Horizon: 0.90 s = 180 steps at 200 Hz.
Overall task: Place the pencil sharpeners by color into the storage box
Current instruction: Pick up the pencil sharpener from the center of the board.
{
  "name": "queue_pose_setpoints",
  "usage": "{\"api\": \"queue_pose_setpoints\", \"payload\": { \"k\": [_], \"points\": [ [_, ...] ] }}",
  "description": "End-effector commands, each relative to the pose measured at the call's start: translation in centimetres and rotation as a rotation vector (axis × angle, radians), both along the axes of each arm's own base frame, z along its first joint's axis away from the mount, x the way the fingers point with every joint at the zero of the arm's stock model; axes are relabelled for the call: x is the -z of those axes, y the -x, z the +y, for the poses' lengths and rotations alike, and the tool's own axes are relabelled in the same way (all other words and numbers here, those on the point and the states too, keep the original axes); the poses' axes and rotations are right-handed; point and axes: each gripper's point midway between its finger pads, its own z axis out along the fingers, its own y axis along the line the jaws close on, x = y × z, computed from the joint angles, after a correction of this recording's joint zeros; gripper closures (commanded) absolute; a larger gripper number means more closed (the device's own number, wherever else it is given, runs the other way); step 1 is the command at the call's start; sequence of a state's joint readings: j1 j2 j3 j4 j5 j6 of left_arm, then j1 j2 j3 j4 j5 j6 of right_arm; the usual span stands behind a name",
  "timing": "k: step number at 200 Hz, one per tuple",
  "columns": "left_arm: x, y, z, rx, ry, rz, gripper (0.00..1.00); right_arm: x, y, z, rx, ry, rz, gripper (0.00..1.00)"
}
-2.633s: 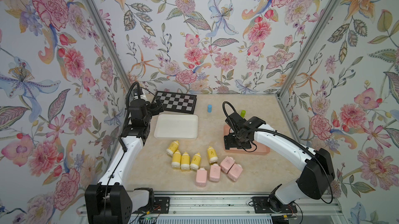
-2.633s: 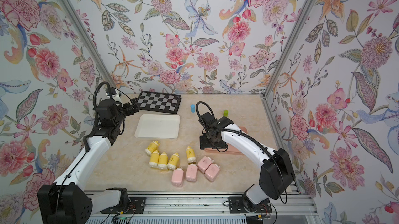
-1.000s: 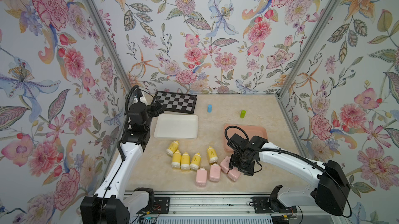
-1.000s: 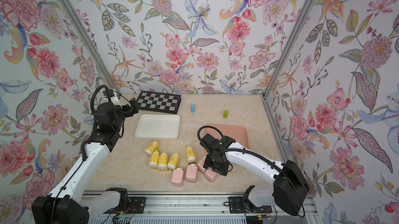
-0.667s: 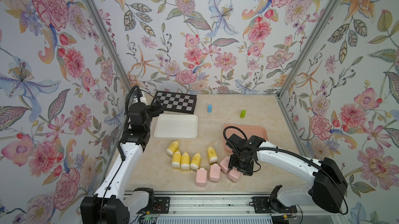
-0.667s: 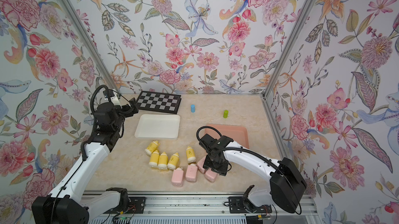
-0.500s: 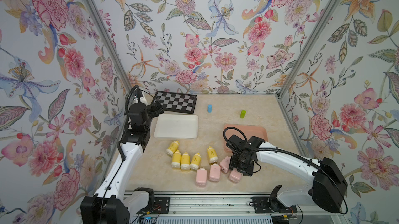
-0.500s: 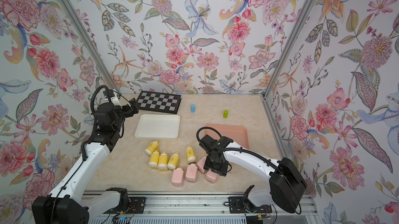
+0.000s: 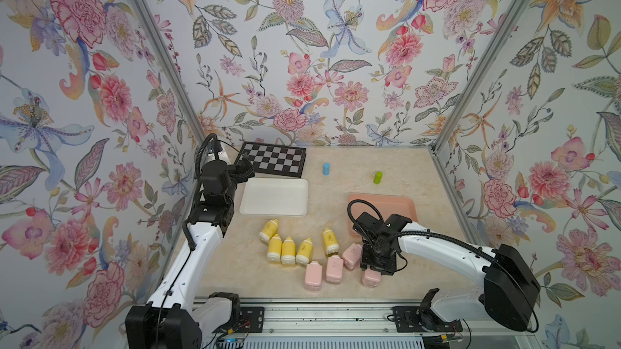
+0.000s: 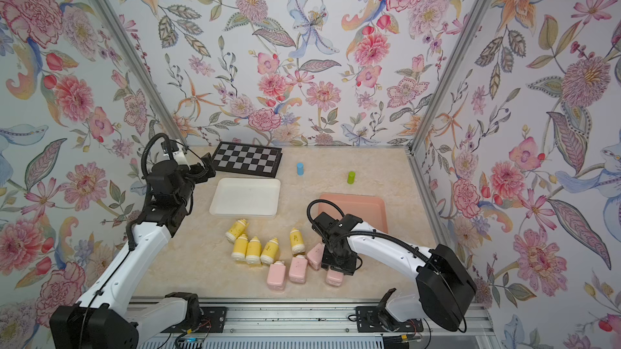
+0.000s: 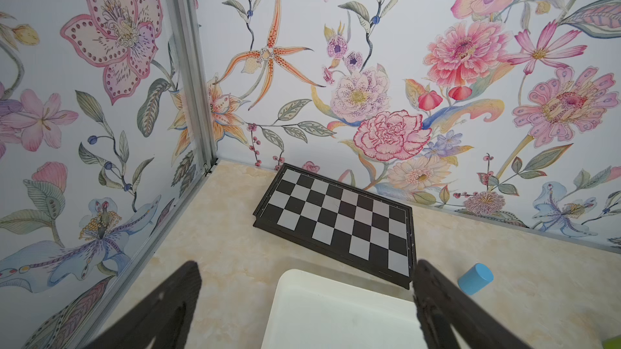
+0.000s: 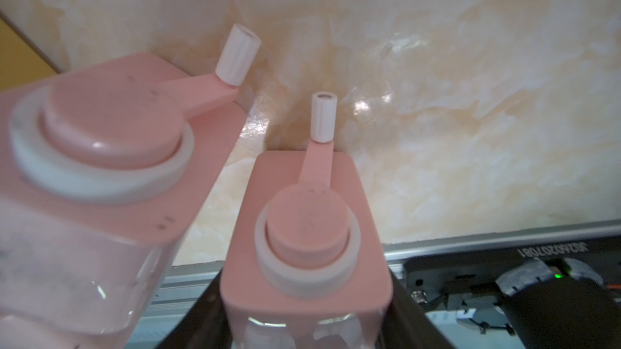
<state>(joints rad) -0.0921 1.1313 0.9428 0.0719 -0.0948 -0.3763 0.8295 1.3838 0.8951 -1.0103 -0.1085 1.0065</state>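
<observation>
Your right pincer (image 12: 302, 323) is clenched on a pale pink squarish plastic pencil sharpener (image 9: 371, 278), down by the marbled table (image 9: 336, 169). Three more pink sharpeners (image 9: 351, 256) lie just beside it, with five yellow bottle-shaped sharpeners (image 9: 289, 250) beyond them. Your left pincer (image 11: 307, 273) hangs released, a corner of the white plastic tray (image 11: 336, 313) below it.

Sharpener (image 12: 304, 226) in my right gripper (image 9: 373, 265): pale pink, white ring.
Bottle-shaped sharpeners (image 9: 288, 250): yellow.
Bench (image 9: 353, 166): cream marble.
Board (image 9: 274, 163): black-silver checks.
</observation>
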Motion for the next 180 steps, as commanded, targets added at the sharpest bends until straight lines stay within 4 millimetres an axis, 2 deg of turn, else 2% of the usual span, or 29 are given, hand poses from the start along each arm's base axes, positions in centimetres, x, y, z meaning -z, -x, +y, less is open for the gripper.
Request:
{"api": "queue_pose_setpoints", "payload": {
  "k": [1, 37, 101, 180],
  "points": [
    [-0.1, 0.2, 0.1, -0.014, -0.027, -0.006, 0.01, 0.8, 0.2, -1.8, -0.021, 0.080, 0.010, 0.48],
    [0.1, 0.2, 0.3, -0.022, -0.030, -0.002, 0.01, 0.7, 0.1, -1.9, -0.041, 0.075, 0.003, 0.56],
    [0.1, 0.2, 0.3, -0.025, -0.034, -0.001, 0.01, -0.7, -0.5, -3.6, -0.060, 0.084, -0.008, 0.60],
    [0.0, 0.3, 0.4, -0.030, -0.041, -0.001, 0.01, -4.2, -3.8, -6.6, -0.102, 0.118, -0.041, 0.61]
  ]
}}
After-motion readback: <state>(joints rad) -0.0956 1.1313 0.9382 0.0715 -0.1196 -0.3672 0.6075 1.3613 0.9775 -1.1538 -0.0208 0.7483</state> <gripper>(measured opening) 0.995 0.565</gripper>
